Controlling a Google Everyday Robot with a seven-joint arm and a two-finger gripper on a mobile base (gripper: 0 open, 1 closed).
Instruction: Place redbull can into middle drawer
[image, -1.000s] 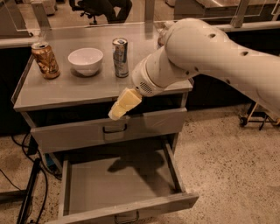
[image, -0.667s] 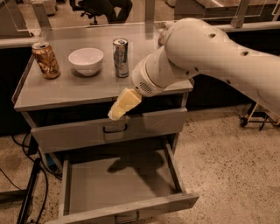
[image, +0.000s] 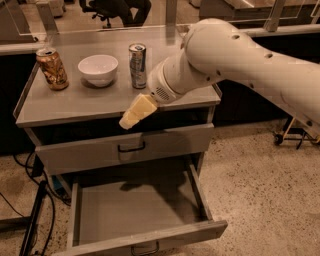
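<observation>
We find the redbull can (image: 137, 65) upright on the tabletop (image: 90, 102) in the upper centre of the frame, just right of the white bowl (image: 98, 69) and well apart from the brown-gold can (image: 52, 68) at upper left. The middle drawer (image: 135, 210) stands pulled out at the bottom of the frame, presumably so it can receive the can. The tool (image: 136, 112) hangs empty at the tabletop's front edge, below the can; we cannot tell whether it is spread or pressed together.
</observation>
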